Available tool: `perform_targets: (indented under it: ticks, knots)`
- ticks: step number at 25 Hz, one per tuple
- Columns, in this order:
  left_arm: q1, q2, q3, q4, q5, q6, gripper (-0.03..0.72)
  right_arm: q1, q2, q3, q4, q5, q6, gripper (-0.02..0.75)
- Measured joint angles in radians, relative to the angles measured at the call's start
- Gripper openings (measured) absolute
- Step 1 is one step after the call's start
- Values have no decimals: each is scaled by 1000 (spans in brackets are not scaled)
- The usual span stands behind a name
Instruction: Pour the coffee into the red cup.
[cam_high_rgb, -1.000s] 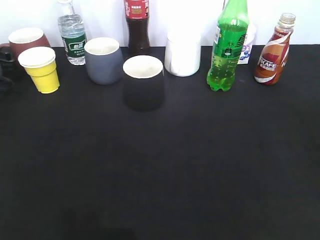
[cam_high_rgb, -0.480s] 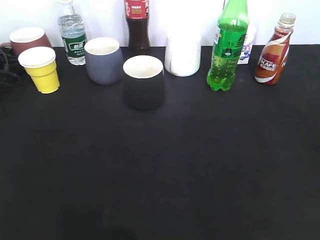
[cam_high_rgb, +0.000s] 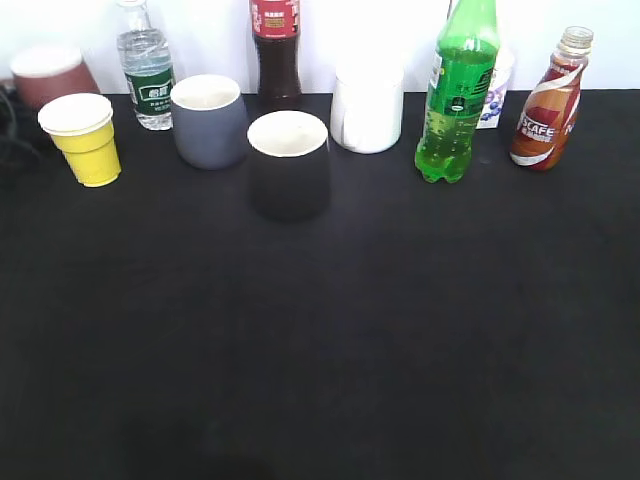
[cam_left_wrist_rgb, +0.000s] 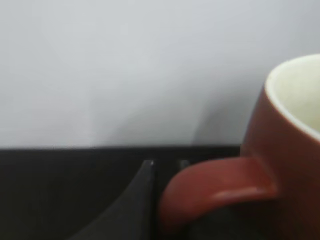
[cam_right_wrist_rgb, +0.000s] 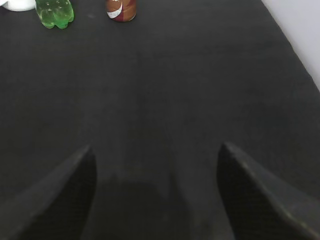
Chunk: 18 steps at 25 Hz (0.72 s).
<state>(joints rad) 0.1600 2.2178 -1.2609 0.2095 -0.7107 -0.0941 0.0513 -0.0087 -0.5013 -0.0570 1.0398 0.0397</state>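
Your left gripper (cam_left_wrist_rgb: 150, 200) sits at the red cup (cam_left_wrist_rgb: 280, 160) handle, jaws closed on it. Your right gripper (cam_right_wrist_rgb: 155, 195), jaws apart and empty, is well short of the coffee (cam_right_wrist_rgb: 121, 9), which stands upright far right of the cup; nothing looks poured.

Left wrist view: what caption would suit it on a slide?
Close-up of the red cup, its handle beside a dark gripper finger, white wall behind.

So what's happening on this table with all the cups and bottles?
A two-armed robot is about to pour coffee into a mug. The left gripper is right at the handle of the red cup at the far left back corner; it grips the handle. The right gripper hangs open over bare black table, well short of the coffee bottle, which stands upright and untouched at the far right. Nothing has been poured yet.
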Motion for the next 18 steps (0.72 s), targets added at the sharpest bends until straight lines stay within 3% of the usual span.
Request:
perform_targets:
  ticks: [8,18]
  knots:
    - [0,-252,55,-2,109,3,71,0,0,0,0,0,0,587]
    - [-9,-861,665,8,113,4,71,0,0,0,0,0,0,587]
